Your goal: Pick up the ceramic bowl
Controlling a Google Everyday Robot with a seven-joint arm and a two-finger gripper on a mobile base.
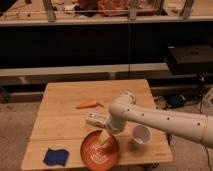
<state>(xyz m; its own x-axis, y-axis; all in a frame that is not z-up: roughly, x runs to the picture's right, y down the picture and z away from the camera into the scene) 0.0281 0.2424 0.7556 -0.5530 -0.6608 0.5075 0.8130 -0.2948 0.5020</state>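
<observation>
The ceramic bowl [99, 151] is wide, shallow and orange-red with pale rings inside. It sits near the front edge of the wooden table [65, 100], in the middle. My white arm reaches in from the right, and my gripper [105, 136] hangs down over the bowl's far right rim, its pale tips inside the bowl. A small white cup [141, 135] stands just right of the bowl.
An orange carrot [88, 104] lies on the table's middle. A pale oblong object [95, 119] lies behind the bowl, beside my arm. A blue sponge [53, 156] sits at the front left corner. Dark shelving stands behind the table, and a black box [192, 57] at right.
</observation>
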